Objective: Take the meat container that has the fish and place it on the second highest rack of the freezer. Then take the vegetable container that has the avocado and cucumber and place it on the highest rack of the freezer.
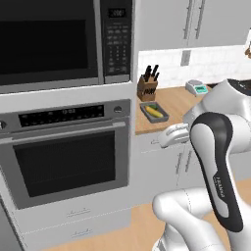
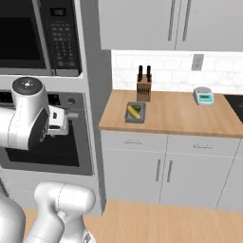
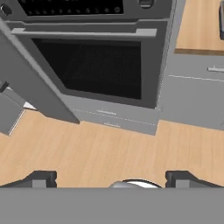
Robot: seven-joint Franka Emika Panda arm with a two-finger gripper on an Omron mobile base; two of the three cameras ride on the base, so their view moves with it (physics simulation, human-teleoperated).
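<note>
The vegetable container [image 1: 154,112] is a small grey tray on the wooden counter, in front of the knife block. It holds a yellow-green cucumber [image 1: 155,112] and a dark green avocado [image 2: 136,108]; the same vegetable container [image 2: 135,113] sits near the counter's left end in the right base view. My gripper [image 3: 111,178] is open and empty, its two dark fingertips [image 3: 41,178] wide apart over the wooden floor in front of the oven, well away from the tray. The meat container with the fish is out of view. A grey slanted panel [image 3: 39,87] at the hand view's left may be the freezer's door.
A built-in oven [image 1: 68,157] stands under a microwave [image 1: 59,39]. On the counter [image 2: 180,116] are a knife block [image 2: 144,88] and a small kitchen scale [image 2: 204,96]. Grey cabinets with drawers run below the counter, with wall cupboards above.
</note>
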